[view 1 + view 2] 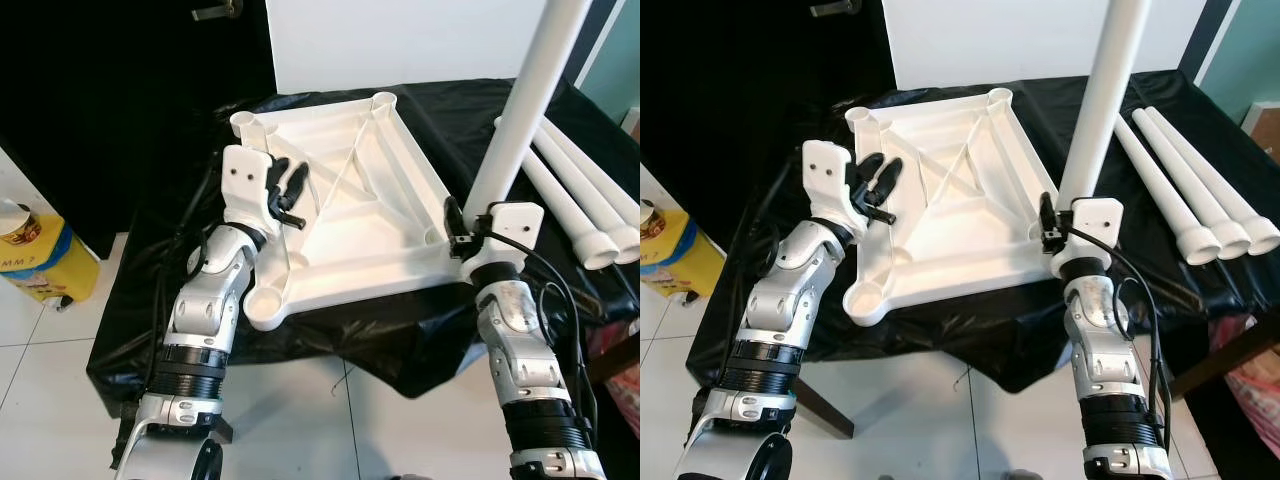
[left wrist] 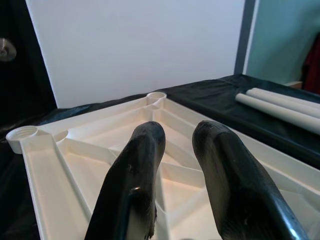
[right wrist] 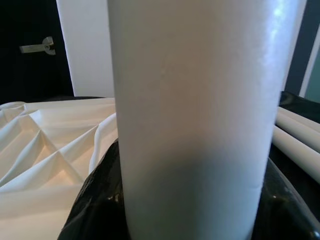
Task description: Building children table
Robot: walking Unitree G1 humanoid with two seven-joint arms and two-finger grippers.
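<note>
Four white table legs are in play around one landmark, the upside-down white tabletop (image 1: 350,210) that lies ribbed side up on a black-draped surface (image 1: 440,345). One leg (image 1: 525,110) stands nearly upright at the tabletop's near right corner, clamped low down between the two black fingers of the right gripper (image 1: 470,235); the right wrist view shows the fingers wrapped around both sides of the tube. Three spare legs (image 1: 1185,185) lie side by side on the black cover, well to the right of the tabletop. The left gripper (image 1: 285,190) hovers over the tabletop's left edge with its fingers slightly apart and holding nothing, tips pointing in toward the ribbed middle. Round sockets sit at the tabletop's corners, the near left one (image 1: 265,305) open and empty. The likely step is seating the held leg in the near right socket. The main risk is misalignment: the leg leans a little, so its end could catch the socket rim or cross-thread. Pushing down could also slide the unsteadied tabletop across the slick cover, and the tall leg could slip in the low grip.
</note>
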